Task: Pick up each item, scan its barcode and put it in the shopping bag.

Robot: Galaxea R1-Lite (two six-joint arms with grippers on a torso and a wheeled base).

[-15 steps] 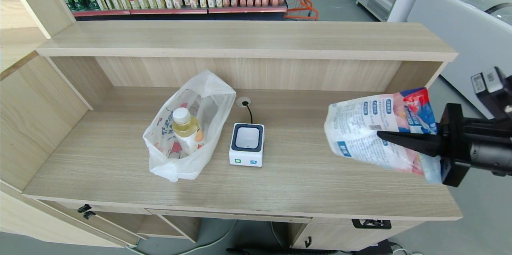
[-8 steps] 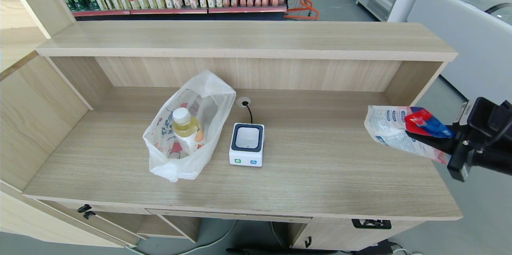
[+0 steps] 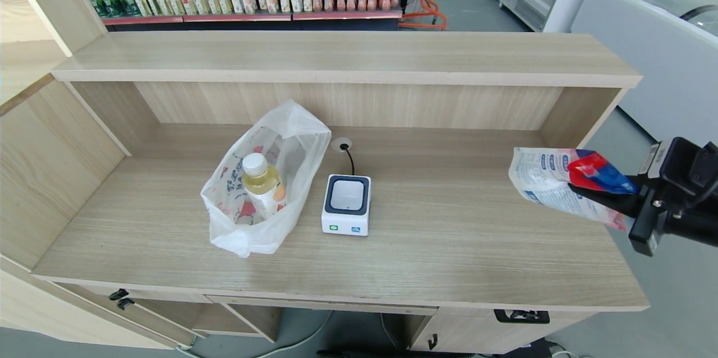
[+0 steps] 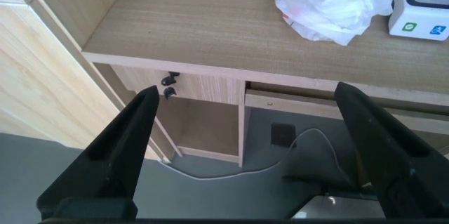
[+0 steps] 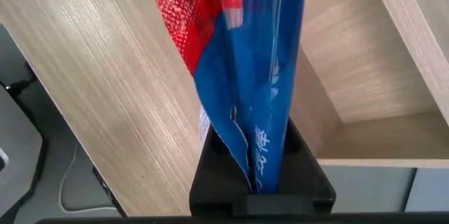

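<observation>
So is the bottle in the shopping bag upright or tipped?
Upright: the bottle stands cap up inside the open shopping bag.

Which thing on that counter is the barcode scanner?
Find the long wooden counter; on its lower surface stands a white shopping bag holding a bottle. Just right of the bag sits the scanner: the only small white box, with a dark-framed window on top.

My right gripper (image 3: 578, 189): matte black, long tapered finger, boxy black wrist block off counter (image 3: 449, 246) right end; pale label on block, small screw heads, perhaps. My left gripper (image 4: 245, 90): two broad black wedge fingers (image 4: 119, 154), smooth faces.
</observation>
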